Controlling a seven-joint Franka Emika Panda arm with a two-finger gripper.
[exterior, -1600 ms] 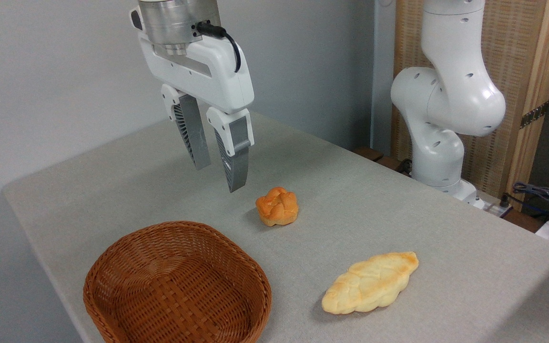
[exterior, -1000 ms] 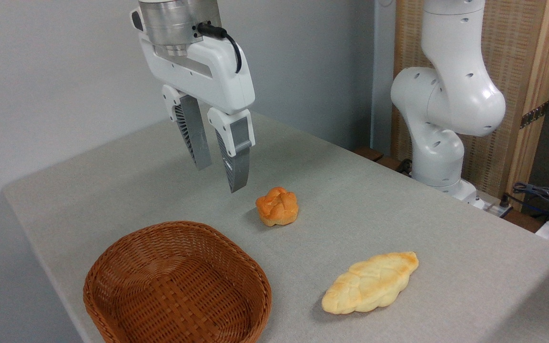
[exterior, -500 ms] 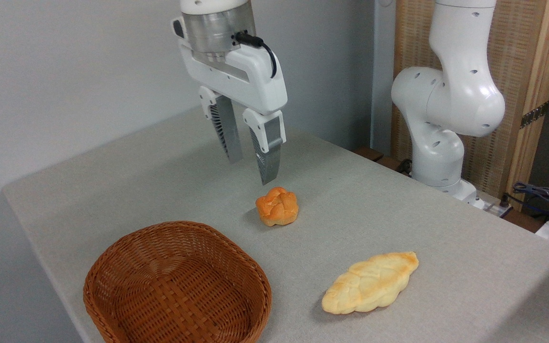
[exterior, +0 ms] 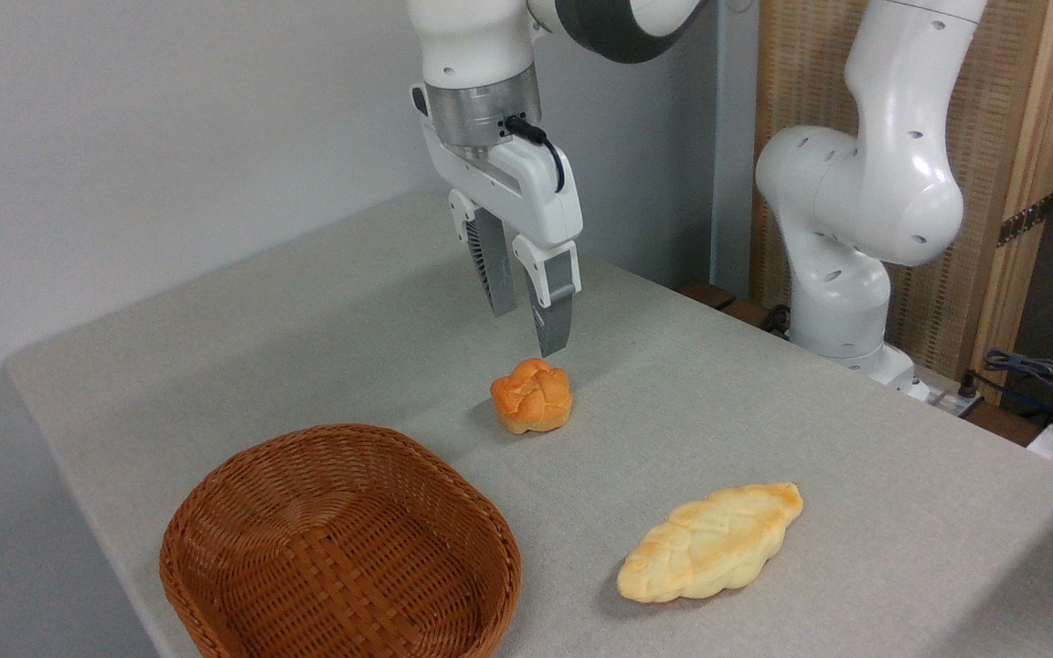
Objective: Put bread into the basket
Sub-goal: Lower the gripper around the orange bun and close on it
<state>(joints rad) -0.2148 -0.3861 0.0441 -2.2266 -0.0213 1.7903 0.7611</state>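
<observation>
Hanging with fingers apart and empty, the tool [exterior: 529,329] sits just above and slightly far of the knotted bun [exterior: 532,396] on the tabletop [exterior: 764,439], wicker basket [exterior: 341,546] near-left, so descent is mostly straight down.

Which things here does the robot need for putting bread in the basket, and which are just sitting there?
Needed for the job:
- the round orange bun, on the table
- the brown wicker basket, nothing in it
- the gripper, open, above the bun

Just lying about:
- the long pale leaf-shaped loaf, right of the basket
</observation>
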